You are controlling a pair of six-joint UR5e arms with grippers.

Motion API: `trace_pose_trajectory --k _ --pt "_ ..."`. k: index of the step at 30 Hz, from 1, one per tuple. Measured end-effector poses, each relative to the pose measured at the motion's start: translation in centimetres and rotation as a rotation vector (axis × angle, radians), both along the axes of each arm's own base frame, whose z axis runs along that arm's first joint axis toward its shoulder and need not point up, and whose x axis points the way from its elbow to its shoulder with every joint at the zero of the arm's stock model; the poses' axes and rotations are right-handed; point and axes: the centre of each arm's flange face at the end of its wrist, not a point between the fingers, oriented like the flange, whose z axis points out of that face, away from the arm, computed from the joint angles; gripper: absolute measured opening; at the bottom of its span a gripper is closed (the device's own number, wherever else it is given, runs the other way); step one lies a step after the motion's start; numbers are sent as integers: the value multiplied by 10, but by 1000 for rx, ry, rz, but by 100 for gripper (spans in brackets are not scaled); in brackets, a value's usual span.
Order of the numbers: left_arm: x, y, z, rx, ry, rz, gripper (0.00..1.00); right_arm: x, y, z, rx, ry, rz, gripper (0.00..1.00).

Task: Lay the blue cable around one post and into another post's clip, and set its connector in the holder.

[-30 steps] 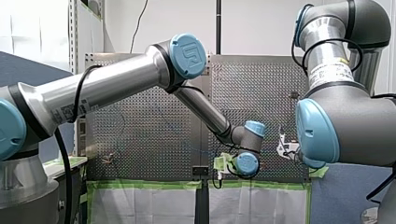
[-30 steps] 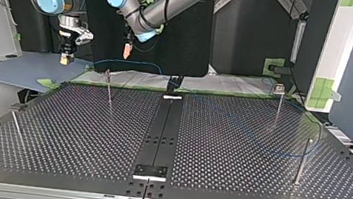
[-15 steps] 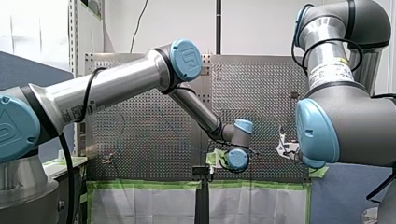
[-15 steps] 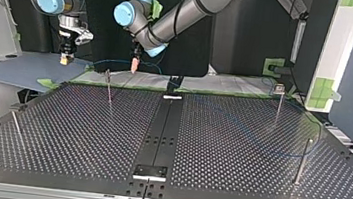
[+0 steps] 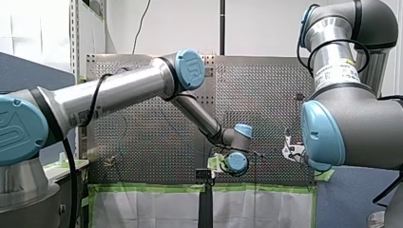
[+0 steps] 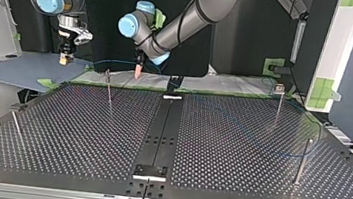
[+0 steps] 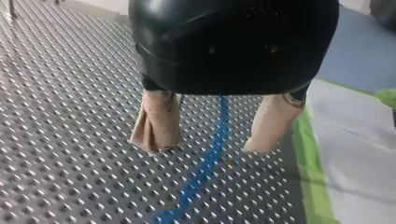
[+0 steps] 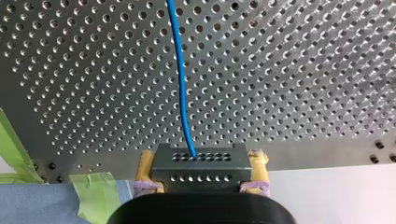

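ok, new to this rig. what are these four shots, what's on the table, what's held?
Two robot arms work at a perforated table. The front view looks from behind them: left arm at its left, right arm at its right. The top view faces them from across the table, so the sides swap. Each wrist view looks along that arm's gripper. On the table stand thin upright posts, and a blue cable lies across it. The right gripper, with yellow pads, is shut on the cable's black connector, near the table's edge. The left gripper is open, low over the table, with its beige fingers either side of the cable and not gripping it.
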Motion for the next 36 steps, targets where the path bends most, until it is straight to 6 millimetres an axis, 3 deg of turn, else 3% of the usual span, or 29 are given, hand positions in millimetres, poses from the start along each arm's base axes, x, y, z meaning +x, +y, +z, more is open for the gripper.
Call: trace_pose_trajectory --k 4,9,11,12,13,14,15,16,17,26,36 --pt "9 1 -10 -9 15 10 100 0 0 0 3 2 0 0" --pt "23 -10 0 -62 -17 7 97 -2 1 -1 9 4 -6 0" --pt "28 -15 5 -88 -33 -3 63 -3 0 -1 11 4 -13 0" --pt "29 -16 6 -96 -38 -9 63 -4 0 -1 12 3 -19 0" --pt "29 -17 6 -103 -41 -16 37 -5 0 -1 13 2 -25 0" --pt "29 -18 6 -111 -45 -25 25 -6 0 -1 13 1 -31 0" --pt "29 -19 5 -115 -47 -32 25 -7 0 -1 14 -1 -41 0" --pt "28 -19 4 -118 -48 -39 9 -8 -1 -1 14 -3 -48 0" --pt "27 -19 1 -121 -48 -49 3 -9 -2 -1 13 -6 -55 0" --pt "17 -15 -19 -152 -36 -115 0 -17 -17 6 24 -7 -129 0" --pt "29 -25 -10 -230 -88 -160 0 -27 -24 8 61 -3 -225 0"
